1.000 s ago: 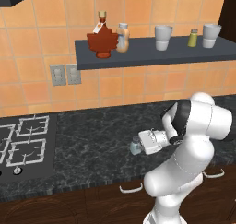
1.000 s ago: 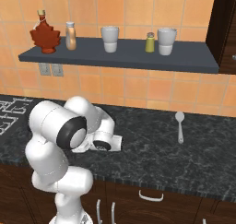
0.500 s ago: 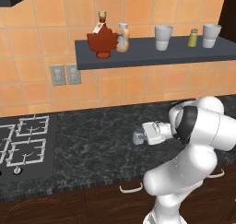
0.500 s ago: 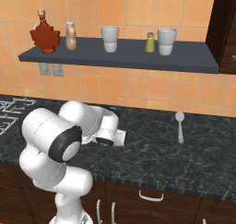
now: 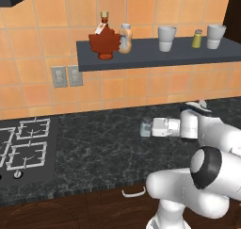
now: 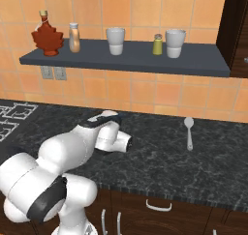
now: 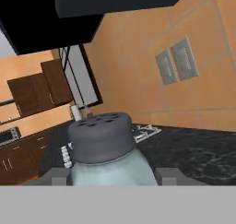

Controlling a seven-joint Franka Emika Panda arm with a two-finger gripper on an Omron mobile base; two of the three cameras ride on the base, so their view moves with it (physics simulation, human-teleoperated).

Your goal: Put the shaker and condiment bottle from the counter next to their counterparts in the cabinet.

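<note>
The shaker (image 5: pixel 145 128), pale blue-grey with a grey cap, hangs above the black counter (image 5: pixel 103 152), and my gripper (image 5: pixel 148 127) is shut on it, pointing left. In the hand view the shaker (image 7: pixel 107 150) sits between the fingertips (image 7: pixel 57 175), its holed cap facing away. The beige condiment bottle (image 5: pixel 125 38) stands on the cabinet shelf (image 5: pixel 141 58) beside the dark red maple-leaf bottle (image 5: pixel 104 39). The yellow-green shaker (image 5: pixel 196 38) stands farther right between two cups. From the right base view the same shelf (image 6: pixel 121 60) carries the condiment bottle (image 6: pixel 74 37) and the yellow-green shaker (image 6: pixel 157 44).
Two pale cups (image 5: pixel 166 38) (image 5: pixel 216 36) stand on the shelf. A spoon (image 6: pixel 189 132) lies on the counter at the right. The stove (image 5: pixel 23 148) is at the left, and wall outlets (image 5: pixel 66 76) sit under the shelf.
The arm has folded, its elbow swinging down and outward, and carried the shaker higher above the counter and a little to the right. The things on the shelf have not moved.
</note>
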